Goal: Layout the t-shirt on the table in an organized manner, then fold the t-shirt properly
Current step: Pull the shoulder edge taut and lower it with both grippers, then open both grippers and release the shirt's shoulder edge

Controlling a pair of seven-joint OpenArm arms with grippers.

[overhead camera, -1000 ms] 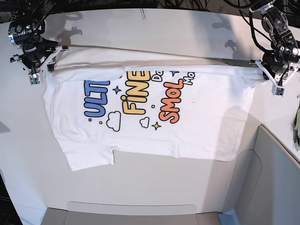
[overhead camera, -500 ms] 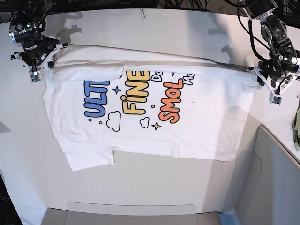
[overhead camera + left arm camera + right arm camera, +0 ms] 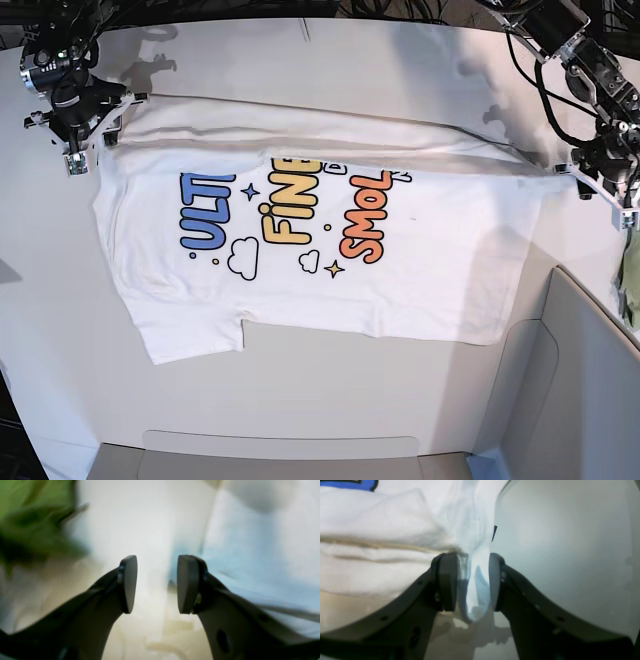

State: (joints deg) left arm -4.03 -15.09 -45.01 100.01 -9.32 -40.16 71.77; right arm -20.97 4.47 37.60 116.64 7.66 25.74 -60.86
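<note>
Shirt [image 3: 330, 250] lies flat on the table [image 3: 300, 390], print up, top strip folded over along the far edge, so first fold looks begun; sleeves, sides and the final fold are left, I'd judge. Right gripper [image 3: 473, 581] pinches a bunched bit of the shirt's corner, pads narrow with cloth between. Left gripper [image 3: 157, 583] is parted w/ nothing between the pads, hanging just off the shirt's other corner, near a blurry green cloth [image 3: 27, 520]. Print reads "ULT", "FINE", "SMOL"; rest tucked under the fold.
</note>
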